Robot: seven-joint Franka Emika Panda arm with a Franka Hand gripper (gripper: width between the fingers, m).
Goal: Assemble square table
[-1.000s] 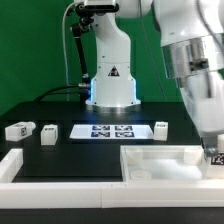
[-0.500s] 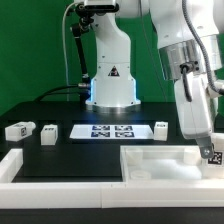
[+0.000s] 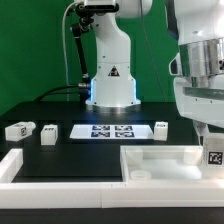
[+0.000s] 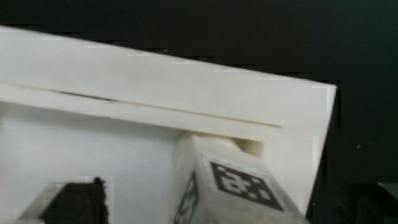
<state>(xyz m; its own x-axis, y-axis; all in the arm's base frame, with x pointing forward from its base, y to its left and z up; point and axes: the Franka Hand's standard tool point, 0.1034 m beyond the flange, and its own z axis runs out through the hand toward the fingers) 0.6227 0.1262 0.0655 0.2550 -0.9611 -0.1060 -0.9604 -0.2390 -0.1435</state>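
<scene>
Since the square top (image 3: 160, 158) lies rim-up beside the white wall (image 3: 60, 172), it looks braced for fitting legs. Square top: one. Legs: four. Upright leg (image 3: 214, 157), one, at the top's corner on the exterior view's right, likely set over a corner hole. Loose on the bench (image 3: 60, 115) past the top's far edge: near leg (image 3: 160, 127); toward that view's left, middle leg (image 3: 48, 133) and end leg (image 3: 20, 129). Jaws: spread, one finger (image 4: 71, 200) clear of the upright leg; nothing held. Marker board (image 3: 113, 130): one.

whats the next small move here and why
Probably turn the open pincer around the leg, at the same height, to grip it again. That leg seems to stand at a corner of the square tabletop, and the visible finger is apart from it, so it looks released; other legs wait beyond.
</scene>
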